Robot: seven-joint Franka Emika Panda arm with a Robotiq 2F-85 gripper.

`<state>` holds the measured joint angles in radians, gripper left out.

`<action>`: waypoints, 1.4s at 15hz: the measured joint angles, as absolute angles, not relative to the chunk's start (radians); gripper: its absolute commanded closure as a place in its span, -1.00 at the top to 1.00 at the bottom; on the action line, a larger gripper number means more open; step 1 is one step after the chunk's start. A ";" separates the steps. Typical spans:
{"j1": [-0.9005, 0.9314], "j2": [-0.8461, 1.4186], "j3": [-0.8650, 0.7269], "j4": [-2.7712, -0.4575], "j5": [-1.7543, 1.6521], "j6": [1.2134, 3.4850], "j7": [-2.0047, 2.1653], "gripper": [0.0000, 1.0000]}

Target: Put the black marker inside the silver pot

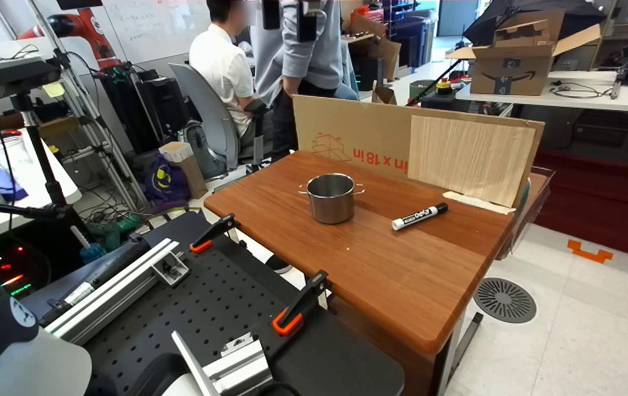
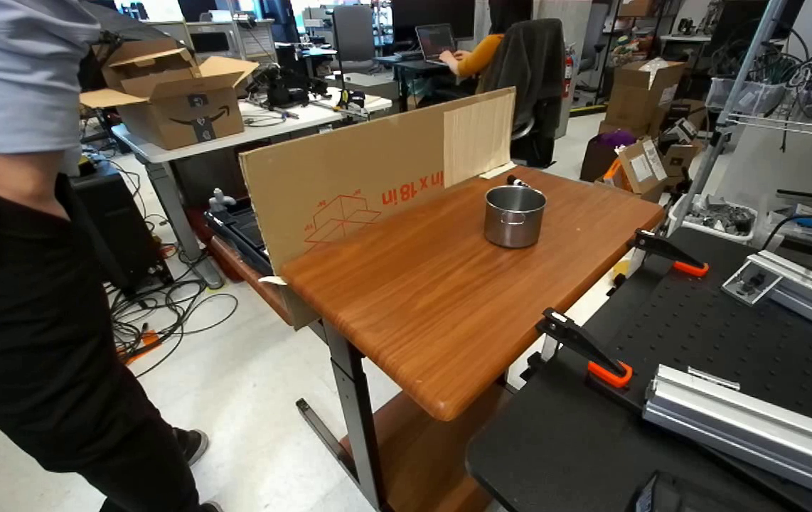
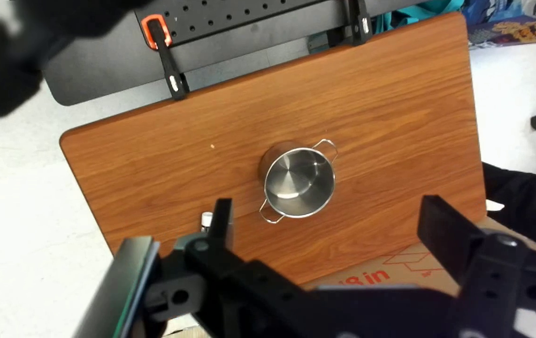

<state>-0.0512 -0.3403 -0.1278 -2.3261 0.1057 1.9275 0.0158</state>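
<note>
The black marker (image 1: 419, 216) lies on the wooden table, white barrel with a black cap. In an exterior view the marker (image 2: 517, 181) is mostly hidden behind the pot. In the wrist view only the white end of the marker (image 3: 206, 219) shows beside the left finger. The silver pot (image 1: 332, 208) stands upright on the table, apart from the marker; it also shows in an exterior view (image 2: 513, 224). In the wrist view the pot (image 3: 300, 183) looks empty inside. My gripper (image 3: 327, 201) is open and empty, high above the table; its fingertips (image 1: 290, 25) show at an exterior view's top edge.
A cardboard sheet (image 1: 355, 137) stands along the table's far edge. Black clamps with orange pads (image 1: 303, 302) grip the near edge, next to a black perforated board (image 1: 209, 297) with metal rails. People stand and sit beyond the table.
</note>
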 measured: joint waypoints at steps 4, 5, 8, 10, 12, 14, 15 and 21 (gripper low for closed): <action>-0.055 -0.175 -0.131 -2.299 0.123 2.076 0.022 1.00; -0.058 -0.125 -0.133 -2.278 0.130 2.101 0.022 1.00; -0.076 0.031 -0.135 -2.196 0.145 2.159 0.023 1.00; -0.084 0.132 -0.135 -2.136 0.146 2.188 0.032 1.00; -0.090 0.217 -0.135 -2.079 0.146 2.198 0.042 1.00; -0.097 0.286 -0.135 -2.031 0.146 2.198 0.047 1.00; -0.103 0.316 -0.135 -2.009 0.146 2.198 0.047 1.00; -0.146 0.469 -0.135 -1.892 0.155 2.198 0.049 1.00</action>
